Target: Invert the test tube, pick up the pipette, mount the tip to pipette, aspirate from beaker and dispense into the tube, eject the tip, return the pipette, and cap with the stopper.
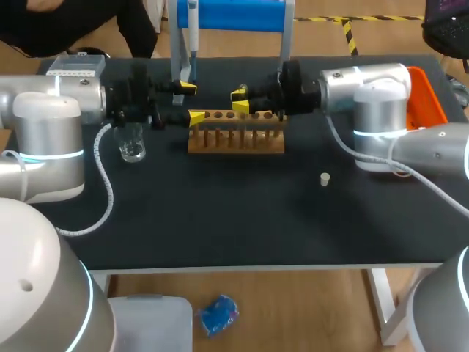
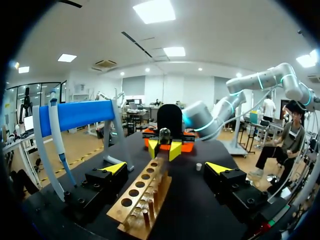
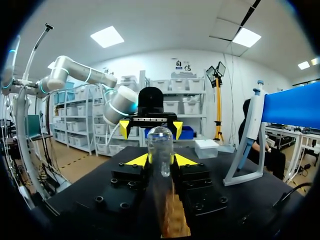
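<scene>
Test tube (image 3: 161, 142) upright, rounded end up, clamped in right hand (image 3: 161, 161)

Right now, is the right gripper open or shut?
Shut: the right gripper clamps the test tube from both sides.

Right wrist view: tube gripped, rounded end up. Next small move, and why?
Probably ease the right gripper up with the test tube. The right gripper is shut on it, rounded end up, lower end still in the rack. The left one is open and faces it, apart, which suggests a handover for the flip.
</scene>
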Motion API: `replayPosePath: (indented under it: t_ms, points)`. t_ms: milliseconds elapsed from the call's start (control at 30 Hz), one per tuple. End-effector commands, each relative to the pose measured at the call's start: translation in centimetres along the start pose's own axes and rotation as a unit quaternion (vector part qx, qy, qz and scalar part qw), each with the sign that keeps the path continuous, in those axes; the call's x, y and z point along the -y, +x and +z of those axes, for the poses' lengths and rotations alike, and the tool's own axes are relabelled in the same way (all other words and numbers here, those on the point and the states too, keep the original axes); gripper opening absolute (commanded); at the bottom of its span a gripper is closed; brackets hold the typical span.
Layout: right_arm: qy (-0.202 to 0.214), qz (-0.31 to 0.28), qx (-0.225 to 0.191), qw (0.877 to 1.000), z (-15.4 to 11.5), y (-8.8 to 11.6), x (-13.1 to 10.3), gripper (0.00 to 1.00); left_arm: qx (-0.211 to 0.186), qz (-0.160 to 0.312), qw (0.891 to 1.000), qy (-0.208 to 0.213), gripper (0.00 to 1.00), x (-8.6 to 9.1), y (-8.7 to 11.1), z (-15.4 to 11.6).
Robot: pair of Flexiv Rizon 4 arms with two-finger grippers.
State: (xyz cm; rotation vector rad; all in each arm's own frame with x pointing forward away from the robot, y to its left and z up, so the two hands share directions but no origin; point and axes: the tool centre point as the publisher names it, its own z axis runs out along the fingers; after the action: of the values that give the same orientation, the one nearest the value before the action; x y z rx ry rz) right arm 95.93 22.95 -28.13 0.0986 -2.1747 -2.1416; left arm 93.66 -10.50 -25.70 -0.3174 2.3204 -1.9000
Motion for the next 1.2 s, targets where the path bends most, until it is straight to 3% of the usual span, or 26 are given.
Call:
replayPosePath:
  t_ms: [33, 100, 133, 1200]
  points:
    - [0.000, 0.000, 0.005, 1.000, 0.0, 0.5, -0.1, 0.15, 0.000, 0.001, 1.000, 0.001, 1.00, -0.1, 0.0, 0.0]
    - [0.000, 0.001, 0.006, 1.000, 0.0, 0.5, 0.0, 0.01, 0.000, 0.001, 1.000, 0.001, 1.00, -0.1, 0.0, 0.0]
    - [0.000, 0.001, 0.007, 1.000, 0.0, 0.5, 0.0, 0.00, 0.000, 0.001, 1.000, 0.001, 1.00, -0.1, 0.0, 0.0]
    - [0.022, 0.023, -0.002, 0.999, -0.8, -0.3, -1.7, 0.00, 0.000, 0.001, 1.000, 0.001, 1.00, -0.1, 0.0, 0.0]
